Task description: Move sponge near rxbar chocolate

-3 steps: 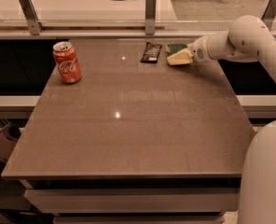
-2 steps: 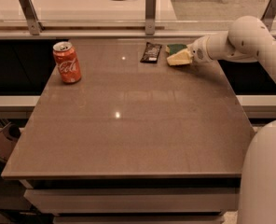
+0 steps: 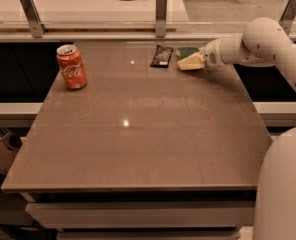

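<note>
The pincer (image 3: 204,60) hovers low over the worktop (image 3: 138,134). Touching its left is the wavy green-topped yellow foam sponge (image 3: 190,60); whether it is clamped I cannot tell. Just beyond lies the flat dark wrapped chocolate bar (image 3: 161,56). Placement looks nearly done; next, back away without nudging.

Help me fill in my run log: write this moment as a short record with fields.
surface: brown table
sponge: far right part of the table, green top over yellow foam
rxbar chocolate: lying flat near the far edge, just left of the sponge, a narrow gap apparently between them
tool: at the sponge's right end, low over the table
Coca-Cola can: upright, far left, well apart from the other two
task state: sponge already sits close to the bar
</note>
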Robot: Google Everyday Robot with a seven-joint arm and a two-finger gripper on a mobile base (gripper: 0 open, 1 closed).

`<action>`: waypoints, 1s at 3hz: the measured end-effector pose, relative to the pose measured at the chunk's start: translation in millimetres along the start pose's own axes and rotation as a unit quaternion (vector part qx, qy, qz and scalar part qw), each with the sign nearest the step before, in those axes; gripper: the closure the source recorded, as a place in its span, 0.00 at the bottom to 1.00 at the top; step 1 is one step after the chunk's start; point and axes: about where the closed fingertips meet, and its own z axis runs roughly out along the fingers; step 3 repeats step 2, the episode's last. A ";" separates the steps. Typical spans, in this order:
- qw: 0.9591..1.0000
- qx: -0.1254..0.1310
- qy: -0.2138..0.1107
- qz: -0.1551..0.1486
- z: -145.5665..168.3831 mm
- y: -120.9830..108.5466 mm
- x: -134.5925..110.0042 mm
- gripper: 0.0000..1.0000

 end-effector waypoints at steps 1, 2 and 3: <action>1.000 -0.002 0.001 0.000 3.2 1.9 0.6 0.12; 1.000 -0.004 0.001 0.000 5.7 3.4 1.1 0.00; 1.000 -0.004 0.001 0.000 5.7 3.4 1.1 0.00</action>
